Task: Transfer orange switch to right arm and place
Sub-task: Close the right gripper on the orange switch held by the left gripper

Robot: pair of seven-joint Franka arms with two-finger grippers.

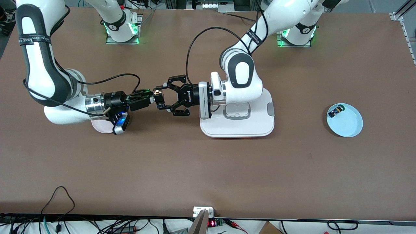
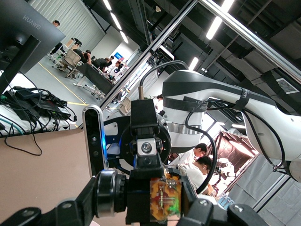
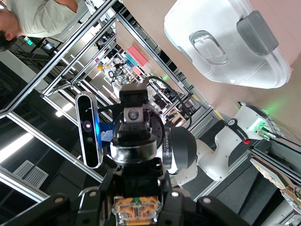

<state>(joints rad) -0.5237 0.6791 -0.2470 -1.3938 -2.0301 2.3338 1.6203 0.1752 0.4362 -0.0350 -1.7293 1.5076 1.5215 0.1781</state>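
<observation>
Now, midair handover: both arms are stretched level toward each other, meeting above the bare table between the pink disc and the white lidded box.
Orange switch (image 1: 159, 94): up in the air, caught between the two grippers where they meet; in the front view only a small tan-orange patch shows among black fingers.
Switch heading: its long axis cannot be told for sure; in the left wrist view its orange face with fine metal traces (image 2: 164, 197) looks toward that arm's camera, and in the right wrist view a tan-orange face (image 3: 137, 211) looks toward that one.
Left gripper (image 1: 162, 97): wide black linkage fingers clamped on the orange switch.
Right gripper (image 1: 155, 96): slim black fingers drawn together onto the same switch, a green light glowing on its body.
White lidded box (image 1: 240, 125): flat on the table under the left arm's wrist, clear recessed handle in its lid, grey tab at one edge.
Pink disc (image 1: 99, 126): on the table, mostly hidden by the right arm's wrist.
Blue plate (image 1: 349, 125): toward the left arm's end, well apart from the box, holding a small dark blue-and-green part (image 1: 335, 111) near its rim.
Surface: brown matte table (image 1: 208, 169), cables along its edge nearest the front camera.
Room: the wrist views show ceiling strip lights, metal framing and people at desks.
</observation>
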